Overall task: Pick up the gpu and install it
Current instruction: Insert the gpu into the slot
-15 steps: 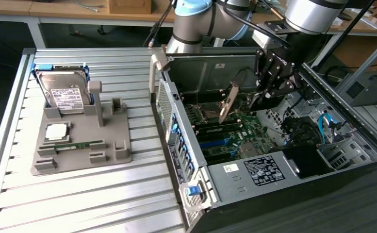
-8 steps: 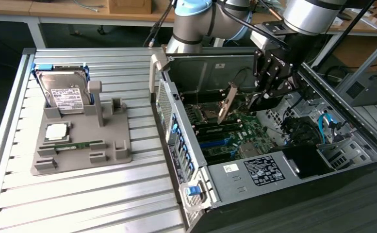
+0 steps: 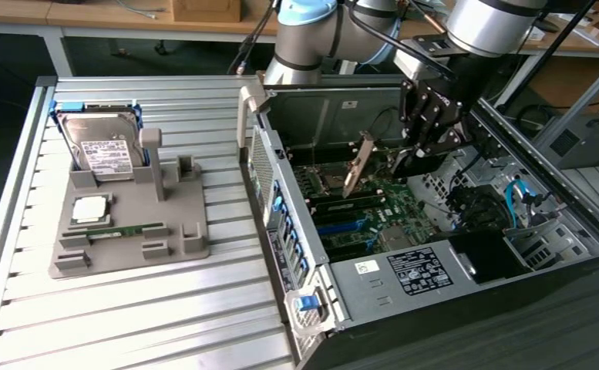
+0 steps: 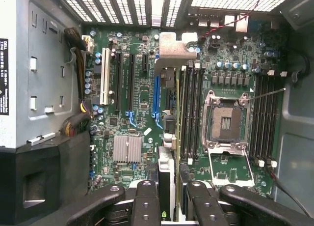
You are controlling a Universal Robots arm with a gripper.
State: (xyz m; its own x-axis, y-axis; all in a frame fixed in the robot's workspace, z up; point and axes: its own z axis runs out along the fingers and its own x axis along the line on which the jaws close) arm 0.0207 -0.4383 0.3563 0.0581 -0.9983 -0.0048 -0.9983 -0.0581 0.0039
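The gpu (image 3: 358, 166) is a thin brownish card standing on edge at a slant over the motherboard (image 3: 381, 223) inside the open computer case (image 3: 278, 193). My gripper (image 3: 402, 162) hangs in the case just to the exterior view's right of the card. In the wrist view the gpu (image 4: 167, 172) runs edge-on from between my two black fingers (image 4: 147, 201) out to its silver end bracket (image 4: 172, 49) near the vented case wall. The gripper (image 4: 171, 186) looks shut on the card. It lies above the strip between the blue slot (image 4: 156, 96) and the RAM slots (image 4: 191, 113).
A grey parts holder (image 3: 181, 243) on the slatted table carries a hard drive (image 3: 104, 150), a processor (image 3: 90, 206) and a RAM stick (image 3: 124, 229). Inside the case are the power supply (image 3: 412, 270), the bare CPU socket (image 4: 225, 123), cables (image 4: 78, 88) and steel walls close around the arm.
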